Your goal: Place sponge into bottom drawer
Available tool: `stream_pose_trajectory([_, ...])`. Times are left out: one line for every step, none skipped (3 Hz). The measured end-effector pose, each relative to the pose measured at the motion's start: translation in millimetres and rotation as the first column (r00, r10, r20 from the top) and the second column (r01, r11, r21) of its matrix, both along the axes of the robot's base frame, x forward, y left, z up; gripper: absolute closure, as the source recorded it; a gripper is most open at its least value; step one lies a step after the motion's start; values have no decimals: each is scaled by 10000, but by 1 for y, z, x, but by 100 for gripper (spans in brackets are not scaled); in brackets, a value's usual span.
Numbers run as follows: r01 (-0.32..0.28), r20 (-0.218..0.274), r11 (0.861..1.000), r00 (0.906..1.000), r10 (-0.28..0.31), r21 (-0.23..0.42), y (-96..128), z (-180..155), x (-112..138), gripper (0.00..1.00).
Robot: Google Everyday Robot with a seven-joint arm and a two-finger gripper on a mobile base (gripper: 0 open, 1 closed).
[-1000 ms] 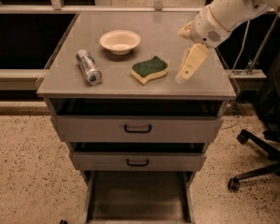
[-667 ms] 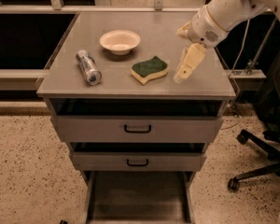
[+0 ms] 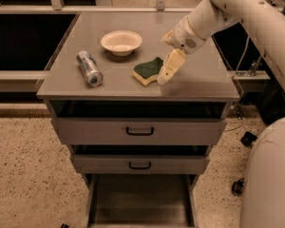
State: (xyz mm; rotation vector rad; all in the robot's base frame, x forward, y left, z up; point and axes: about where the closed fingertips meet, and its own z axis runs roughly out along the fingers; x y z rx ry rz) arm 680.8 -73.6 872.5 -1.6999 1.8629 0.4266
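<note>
The sponge (image 3: 147, 70), dark green on top with a pale yellow base, lies flat on the cabinet top (image 3: 199, 82), right of centre near the front edge. My gripper (image 3: 169, 68) hangs from the white arm that comes in from the upper right. It points down right beside the sponge's right edge, and I cannot tell whether it touches the sponge. The bottom drawer (image 3: 96, 201) is pulled out at the foot of the cabinet, a shallow grey tray with a bare floor.
A round cream bowl (image 3: 121, 42) stands behind the sponge. A silver can (image 3: 89, 69) lies on its side at the left. Two upper drawers with black handles (image 3: 139, 131) are slightly ajar. The robot's white body (image 3: 270, 175) fills the lower right.
My gripper has moved left across the cabinet top, from a short way right of the sponge to right against its right edge. The sponge, bowl and can have not moved.
</note>
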Motion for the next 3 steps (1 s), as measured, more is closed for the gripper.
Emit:
stream_pose_trajectory([-173, -491, 9996, 9986, 183, 208, 20, -22, 10, 0])
stream_pose_trajectory([-209, -715, 9995, 9972, 227, 253, 28, -44, 9, 0])
stream_pose_trajectory([-231, -768, 9994, 9967, 249, 241, 30, -47, 8, 19])
